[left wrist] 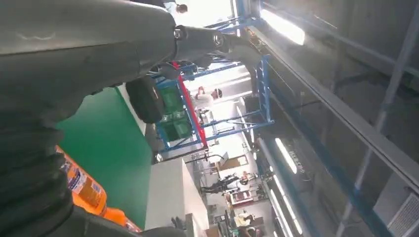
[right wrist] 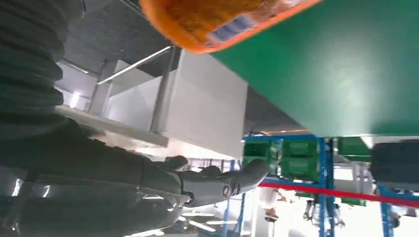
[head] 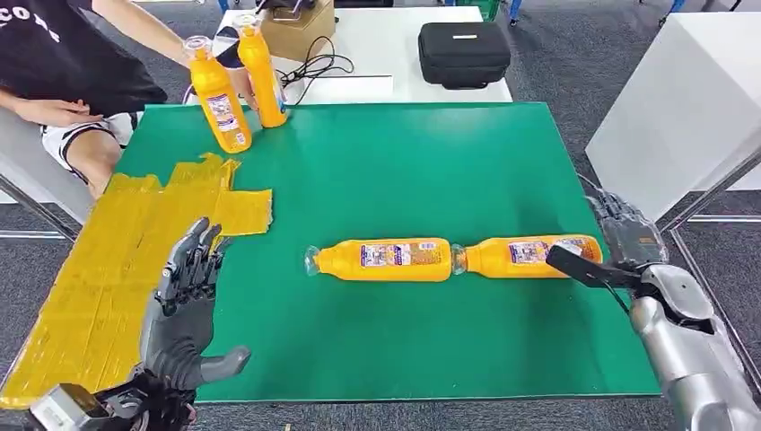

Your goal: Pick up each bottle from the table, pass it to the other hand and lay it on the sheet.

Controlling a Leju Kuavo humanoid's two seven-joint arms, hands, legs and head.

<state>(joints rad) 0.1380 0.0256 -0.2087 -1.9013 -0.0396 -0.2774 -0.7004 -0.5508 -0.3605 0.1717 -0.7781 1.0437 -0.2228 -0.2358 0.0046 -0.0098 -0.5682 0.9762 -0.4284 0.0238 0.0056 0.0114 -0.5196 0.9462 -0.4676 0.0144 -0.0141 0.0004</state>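
Green tabletop (head: 386,171): two orange bottles lie end to end near centre, left bottle (head: 381,259) and right bottle (head: 529,255). Right hand (head: 619,247) at 3 o'clock, open, by the right bottle's base; contact unclear. Left hand (head: 190,296) at 8 o'clock, open and empty, beside yellow sheet (head: 117,269). Person's hand (head: 235,54) is at one of two upright bottles (head: 238,85) at 11 o'clock.
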